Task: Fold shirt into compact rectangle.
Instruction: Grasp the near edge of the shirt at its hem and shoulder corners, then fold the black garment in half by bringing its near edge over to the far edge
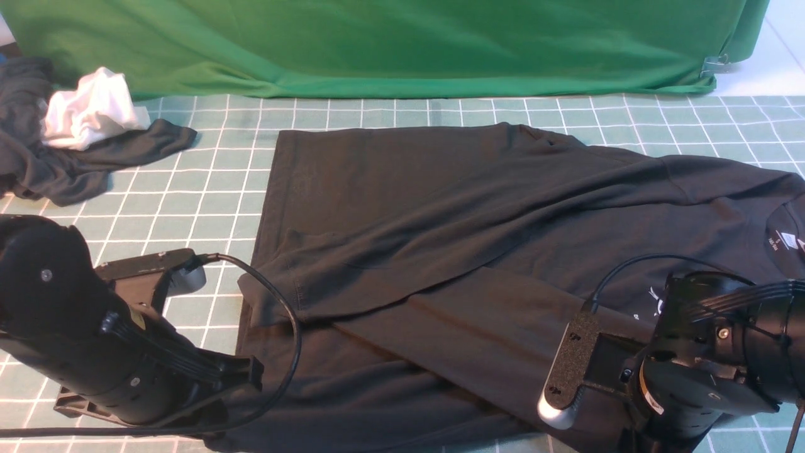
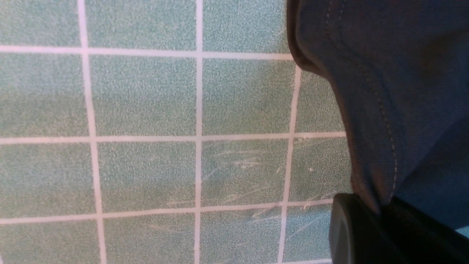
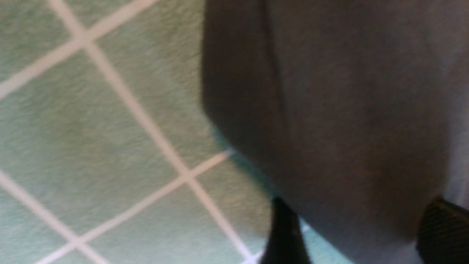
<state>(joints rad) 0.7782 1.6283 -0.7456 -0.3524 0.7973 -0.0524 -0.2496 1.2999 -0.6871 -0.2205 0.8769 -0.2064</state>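
A teal mat point(image 1: 207, 189) ruled in white squares covers the table, and a green cloth point(image 1: 377, 44) hangs along its far edge. The left gripper point(image 2: 384, 220) is clamped tight on a stitched hem of the shirt point(image 1: 478, 207) at its near left corner. The right gripper point(image 3: 362, 234) stands wide, its fingers point(image 3: 285, 238) apart with the shirt's blurred edge between them. There is one black shirt, lying partly folded across the middle and right of the mat. One dark grey garment point(image 1: 56, 170) lies bunched with one white cloth point(image 1: 88, 116) at the far left.
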